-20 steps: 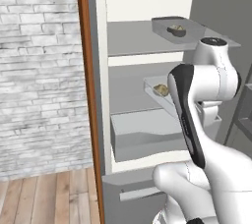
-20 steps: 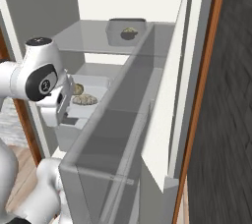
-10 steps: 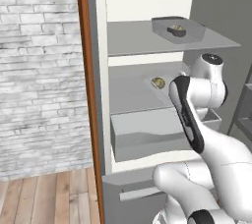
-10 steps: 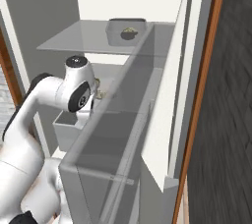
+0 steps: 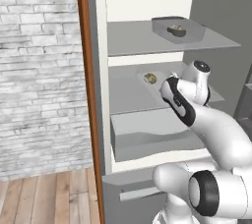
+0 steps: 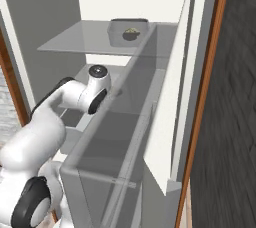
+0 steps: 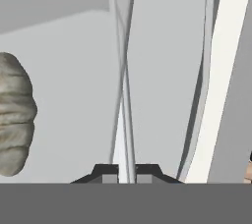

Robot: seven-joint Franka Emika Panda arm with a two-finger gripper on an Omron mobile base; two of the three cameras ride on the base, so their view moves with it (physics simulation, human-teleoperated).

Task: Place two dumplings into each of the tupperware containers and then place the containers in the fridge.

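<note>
Gripping the thin rim of the whitish translucent tupperware container (image 7: 123,95) on the fridge's (image 5: 98,120) middle shelf, the clenched pincer (image 7: 126,171) steadies it, a beige dumpling (image 7: 15,120) inside, while the grey container (image 5: 177,29) sits above.

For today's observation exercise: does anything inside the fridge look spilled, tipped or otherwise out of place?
Nothing stands out. The grey container sits flat on the upper shelf with dumplings inside; another dumpling rests on the lower shelf level.
</note>
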